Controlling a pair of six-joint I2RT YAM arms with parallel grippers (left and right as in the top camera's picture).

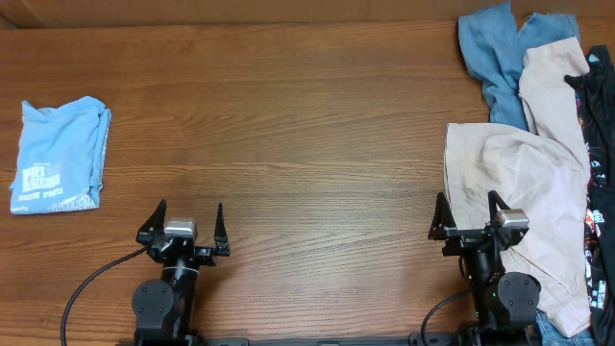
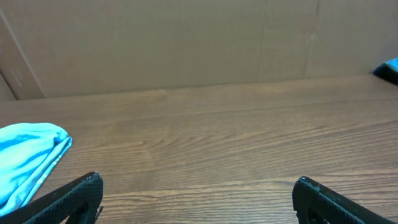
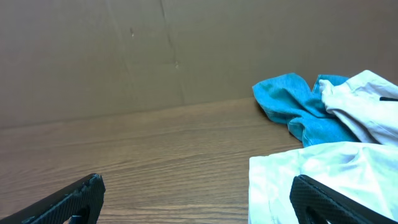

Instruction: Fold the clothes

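A light sky-blue T-shirt (image 1: 60,154) with white lettering lies folded at the table's left edge; its edge shows in the left wrist view (image 2: 28,158). A pile of loose garments sits at the right: a beige one (image 1: 514,183) in front, a dusty blue one (image 1: 495,53) behind, a black one (image 1: 601,115) at the far right. My left gripper (image 1: 183,229) is open and empty near the front edge, right of the shirt. My right gripper (image 1: 468,221) is open and empty, its right finger over the beige garment's (image 3: 311,180) edge.
A brown cardboard wall (image 2: 186,43) stands behind the wooden table (image 1: 288,135). The dusty blue garment (image 3: 298,106) and a second beige piece (image 3: 360,96) show at the back right in the right wrist view.
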